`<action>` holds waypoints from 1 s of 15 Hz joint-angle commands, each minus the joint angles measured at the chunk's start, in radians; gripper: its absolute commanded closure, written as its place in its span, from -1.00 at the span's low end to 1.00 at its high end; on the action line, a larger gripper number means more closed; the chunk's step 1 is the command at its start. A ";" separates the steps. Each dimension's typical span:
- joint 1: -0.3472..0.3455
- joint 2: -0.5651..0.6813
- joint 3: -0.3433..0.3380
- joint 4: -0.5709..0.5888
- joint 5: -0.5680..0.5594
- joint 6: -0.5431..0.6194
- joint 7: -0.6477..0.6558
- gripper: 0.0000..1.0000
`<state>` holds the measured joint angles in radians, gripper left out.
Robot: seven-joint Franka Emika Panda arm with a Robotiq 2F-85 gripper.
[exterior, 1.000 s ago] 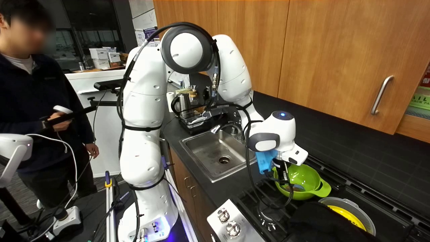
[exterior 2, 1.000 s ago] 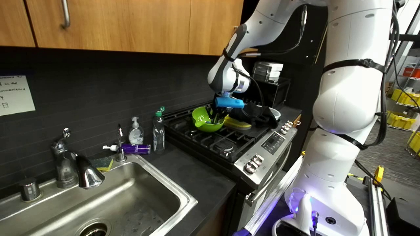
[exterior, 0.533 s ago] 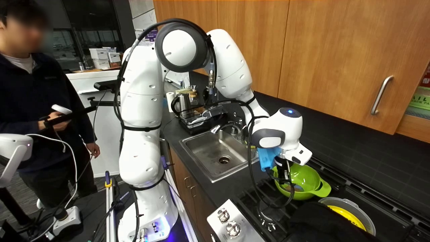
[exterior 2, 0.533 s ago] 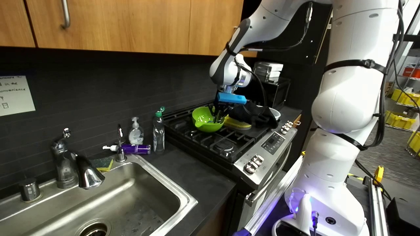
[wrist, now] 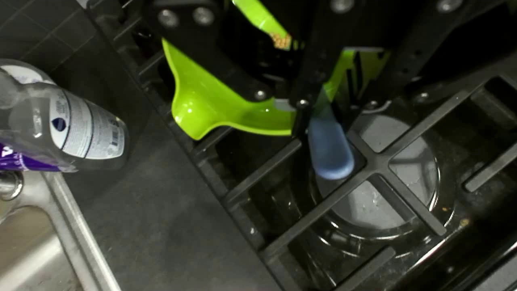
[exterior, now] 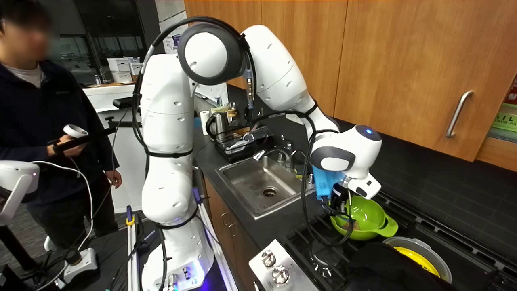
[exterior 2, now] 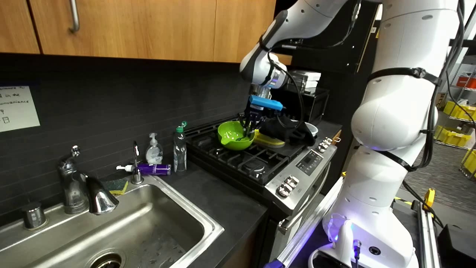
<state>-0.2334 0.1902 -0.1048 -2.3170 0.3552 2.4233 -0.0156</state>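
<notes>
Above a black stovetop [wrist: 377,163], the gripper [wrist: 326,108] clamps a blue handle [wrist: 331,155], whose rounded end shows just beside a green bowl [wrist: 210,106]. The handle looks light, stiff and smooth, perhaps slippery; mid-length seems the surest hold.

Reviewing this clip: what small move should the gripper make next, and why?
Probably a short, gentle sweep of the blue-handled utensil within the green bowl: the gripper is shut on it at the bowl, and brown bits lie inside. The utensil's working end is hard to make out, so going slowly seems wise.
</notes>
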 commanded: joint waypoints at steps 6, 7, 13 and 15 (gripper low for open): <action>-0.005 -0.006 -0.025 0.078 0.113 -0.227 -0.018 0.91; -0.004 0.002 -0.028 0.089 0.131 -0.226 -0.003 0.91; -0.033 0.053 -0.048 0.207 0.226 -0.322 -0.008 0.91; -0.041 0.065 -0.050 0.244 0.262 -0.380 0.007 0.91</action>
<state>-0.2564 0.2200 -0.1502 -2.1490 0.5640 2.1356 -0.0162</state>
